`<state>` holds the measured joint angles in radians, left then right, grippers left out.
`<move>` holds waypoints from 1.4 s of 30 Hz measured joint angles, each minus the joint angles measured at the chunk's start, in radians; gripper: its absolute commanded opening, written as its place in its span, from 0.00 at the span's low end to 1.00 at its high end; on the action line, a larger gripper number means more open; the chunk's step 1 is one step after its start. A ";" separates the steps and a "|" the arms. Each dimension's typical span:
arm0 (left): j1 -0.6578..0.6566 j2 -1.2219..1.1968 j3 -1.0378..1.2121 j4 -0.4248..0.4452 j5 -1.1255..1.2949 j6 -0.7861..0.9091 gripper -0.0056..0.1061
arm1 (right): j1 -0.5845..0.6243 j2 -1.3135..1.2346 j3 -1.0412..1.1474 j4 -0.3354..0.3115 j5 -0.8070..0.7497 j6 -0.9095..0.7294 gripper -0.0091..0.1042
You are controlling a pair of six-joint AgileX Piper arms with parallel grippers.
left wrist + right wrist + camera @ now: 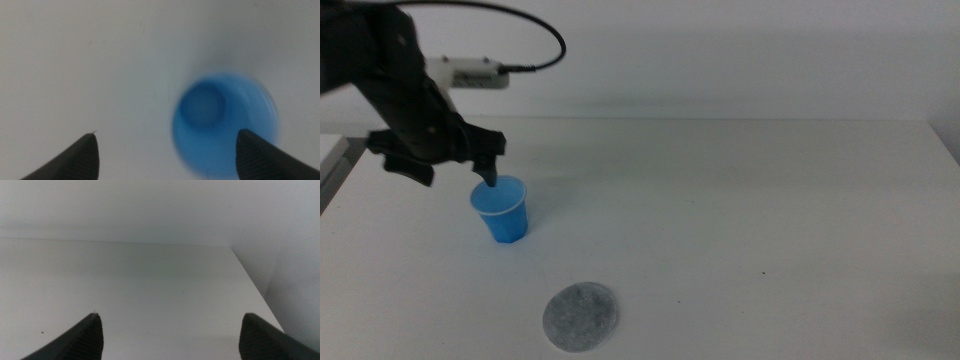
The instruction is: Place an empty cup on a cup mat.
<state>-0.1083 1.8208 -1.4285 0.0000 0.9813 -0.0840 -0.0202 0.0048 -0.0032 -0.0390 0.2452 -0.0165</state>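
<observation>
Currently approaching for the grasp: left gripper, jaws spread, hovering at the rim of the cup standing upright at left of centre, well apart from the cup mat at lower centre; next, centring and closing.

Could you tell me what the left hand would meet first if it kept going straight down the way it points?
Probably the cup: the left hand hangs open just above it, one finger over the rim.

A lab-like setup: bare white table, plain white wall.
</observation>
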 measured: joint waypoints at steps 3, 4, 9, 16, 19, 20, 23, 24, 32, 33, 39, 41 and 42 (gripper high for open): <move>0.000 0.069 0.000 0.000 -0.058 -0.008 0.89 | 0.000 0.000 0.000 0.000 0.000 0.000 0.90; 0.000 0.087 0.000 0.000 -0.069 -0.008 0.89 | 0.000 0.000 0.000 0.000 0.000 0.000 0.90; 0.000 0.159 0.000 0.000 -0.087 0.005 0.71 | 0.000 0.000 0.000 0.000 0.000 0.000 0.90; 0.000 0.167 0.000 -0.034 -0.081 -0.023 0.03 | 0.000 0.000 0.000 0.000 0.000 0.000 0.90; -0.002 0.132 0.004 -0.069 -0.077 -0.016 0.03 | 0.000 0.000 0.000 0.000 0.000 0.000 0.90; -0.011 0.105 0.018 -0.078 -0.078 -0.018 0.03 | 0.000 0.000 0.000 0.000 0.000 0.000 0.90; -0.057 -0.010 0.118 -0.082 -0.120 -0.050 0.03 | 0.000 0.000 0.000 0.000 0.000 0.000 0.90; -0.085 -0.056 0.162 -0.084 -0.134 -0.066 0.03 | 0.000 0.000 0.000 0.000 0.000 0.000 0.90; -0.319 -0.241 0.375 -0.099 -0.160 -0.235 0.03 | 0.000 0.000 0.000 0.000 0.000 0.000 0.90; -0.341 -0.241 0.388 -0.097 -0.165 -0.257 0.03 | 0.000 0.000 0.000 0.000 0.000 0.000 0.90; -0.381 -0.205 0.414 -0.087 -0.170 -0.302 0.03 | 0.000 0.000 0.000 0.000 0.000 0.000 0.90; -0.383 -0.188 0.414 -0.087 -0.170 -0.305 0.03 | 0.000 0.000 0.000 0.000 0.000 0.000 0.90; -0.382 -0.181 0.414 -0.087 -0.170 -0.306 0.03 | 0.000 0.000 0.000 0.000 0.000 0.000 0.90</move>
<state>-0.4908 1.6399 -1.0142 -0.0865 0.8112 -0.3900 -0.0202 0.0048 -0.0032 -0.0390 0.2452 -0.0165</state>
